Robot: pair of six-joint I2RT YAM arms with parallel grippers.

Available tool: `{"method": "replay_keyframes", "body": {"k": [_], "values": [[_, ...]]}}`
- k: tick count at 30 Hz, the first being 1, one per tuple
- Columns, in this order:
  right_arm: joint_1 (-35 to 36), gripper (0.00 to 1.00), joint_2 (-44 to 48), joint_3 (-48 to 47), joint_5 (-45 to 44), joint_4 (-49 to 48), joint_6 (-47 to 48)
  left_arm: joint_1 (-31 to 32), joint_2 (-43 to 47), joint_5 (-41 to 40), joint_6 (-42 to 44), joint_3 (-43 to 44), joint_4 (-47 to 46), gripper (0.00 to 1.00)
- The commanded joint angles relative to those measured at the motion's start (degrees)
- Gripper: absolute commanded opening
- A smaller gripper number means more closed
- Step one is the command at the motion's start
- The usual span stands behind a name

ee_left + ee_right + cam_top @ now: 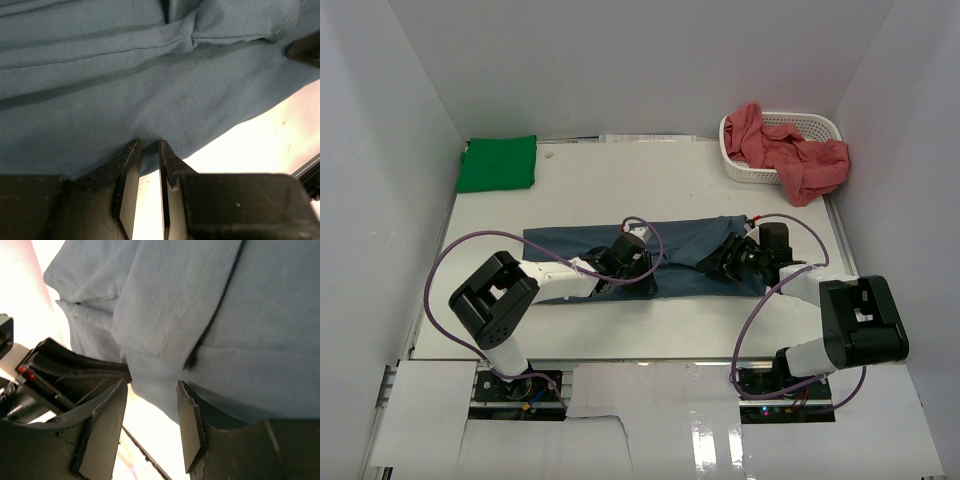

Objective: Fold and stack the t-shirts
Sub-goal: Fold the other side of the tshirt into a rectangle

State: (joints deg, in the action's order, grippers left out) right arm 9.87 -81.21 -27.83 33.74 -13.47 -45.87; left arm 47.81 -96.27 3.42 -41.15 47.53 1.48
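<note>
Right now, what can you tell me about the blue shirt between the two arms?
The blue t-shirt is plain slate-blue soft knit cloth with stitched seams and hems. It lies on the white table, folded into a long creased band running left to right. Its near edge sits between the narrowly parted fingers of the left pincer; whether pinched, I cannot tell. The right pincer stands open around the edge nearer the other end.

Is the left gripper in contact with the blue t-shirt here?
Touching. The left wrist view shows the near hem of the blue t-shirt tucked between the fingertips of the left gripper, with cloth against both.
</note>
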Motion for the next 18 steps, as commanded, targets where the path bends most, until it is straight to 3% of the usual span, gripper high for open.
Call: {"method": "replay_keyframes", "body": {"k": [1,18], "values": [[-0.38,0.51,-1.67,-2.58,-0.95,-0.06,2.01,0.53,0.73,-1.31,0.36,-0.16,1.86,0.32],[-0.64,0.51,-6.06,-2.92,-3.41,-3.4,2.98,0.53,1.79,-1.75,0.45,-0.24,3.36,0.32]]}}
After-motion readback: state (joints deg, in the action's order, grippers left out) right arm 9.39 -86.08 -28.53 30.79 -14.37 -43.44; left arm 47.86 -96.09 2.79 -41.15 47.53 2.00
